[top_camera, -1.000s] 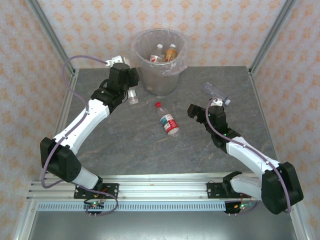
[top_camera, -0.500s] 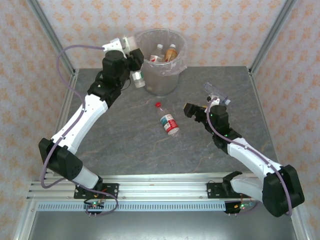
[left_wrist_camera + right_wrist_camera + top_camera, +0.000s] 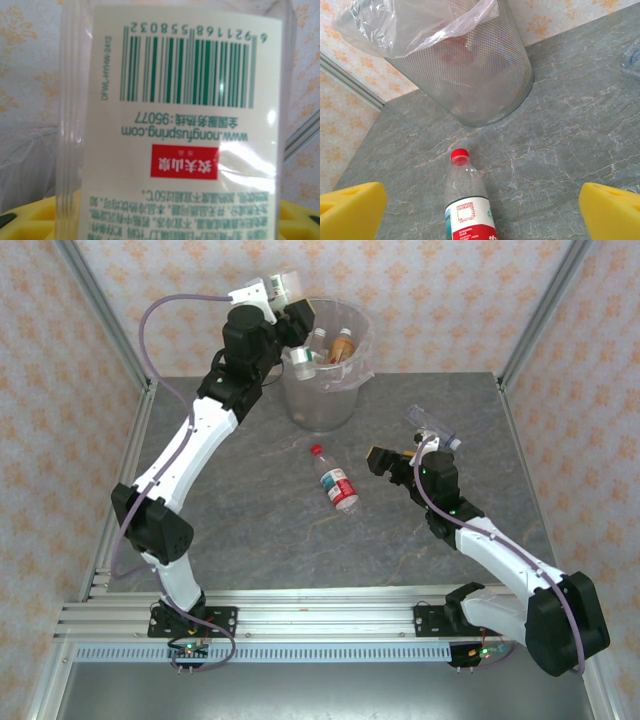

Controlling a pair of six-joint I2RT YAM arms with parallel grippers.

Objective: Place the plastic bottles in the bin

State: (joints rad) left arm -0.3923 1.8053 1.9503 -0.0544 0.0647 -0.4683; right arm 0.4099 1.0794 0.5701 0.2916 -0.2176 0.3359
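A clear plastic bottle (image 3: 175, 125) is pinched between the left fingers (image 3: 30, 219), raised at the left rim of the bin (image 3: 322, 405). The left wrist view shows a smooth wall with ribs down one side. It is wrapped in a glossy white label with a green barcode, a red logo block and fine green print, all upside down. Yellow foam pads show at the bottom corners. From above, the same bottle is a small pale shape against the rim.

The bin is round, tapered and greyish-white, lined with a crinkled clear bag (image 3: 410, 25). Overhead, a red-and-white labelled bottle (image 3: 317, 340) and an amber bottle (image 3: 343, 344) sit inside it. The right wrist view shows the bin's wall with a fine mesh pattern.

On the grey marbled table (image 3: 570, 135) a red-capped bottle (image 3: 467, 200) lies on its side near the bin's base. It is ahead of the right fingers (image 3: 350, 210), whose yellow pads stand spread wide. An unlabelled bottle (image 3: 432, 425) lies just beyond the right arm.
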